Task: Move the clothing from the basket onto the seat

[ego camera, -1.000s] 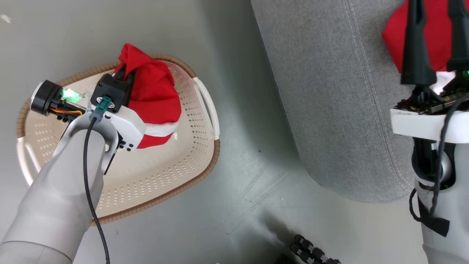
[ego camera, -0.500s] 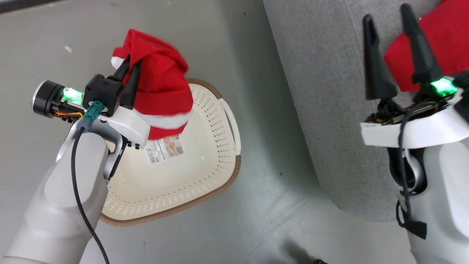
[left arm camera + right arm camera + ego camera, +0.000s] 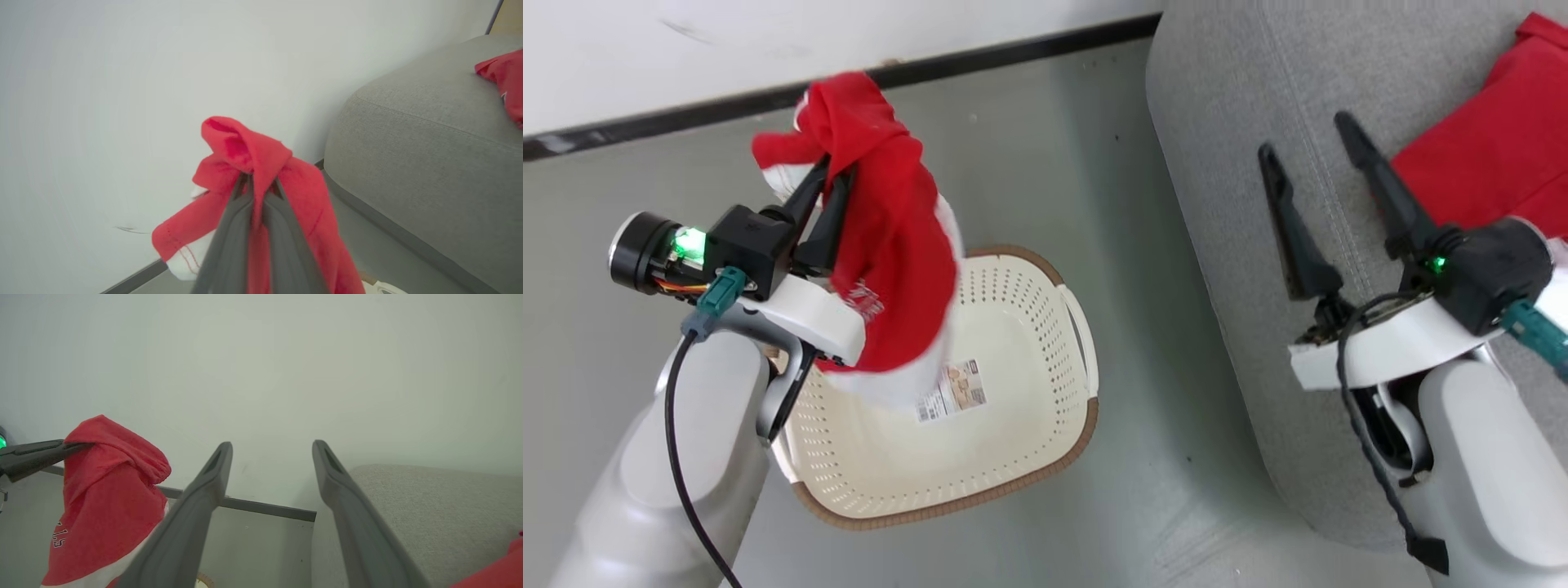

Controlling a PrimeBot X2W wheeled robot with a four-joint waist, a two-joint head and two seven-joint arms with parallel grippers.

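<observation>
open floor (image 3: 1152, 392) lies between the basket (image 3: 1013, 483) and the sofa (image 3: 1217, 122).

Left gripper (image 3: 827, 180) fingertips buried in bunched red garment (image 3: 890, 245). Its lettering (image 3: 866, 300) blurred, unreadable. Basket (image 3: 1013, 294) left rim hidden behind forearm (image 3: 686, 441); label sticker (image 3: 953, 391) print too small to read. Second garment (image 3: 1494, 163) on sofa (image 3: 1225, 122) cut off at frame edge.

left gripper (image 3: 836, 175) raised on a pale forearm, dark fingers pinched shut on red garment (image 3: 894, 245) — right gripper (image 3: 1303, 135), long fingers spread wide, leaning left
</observation>
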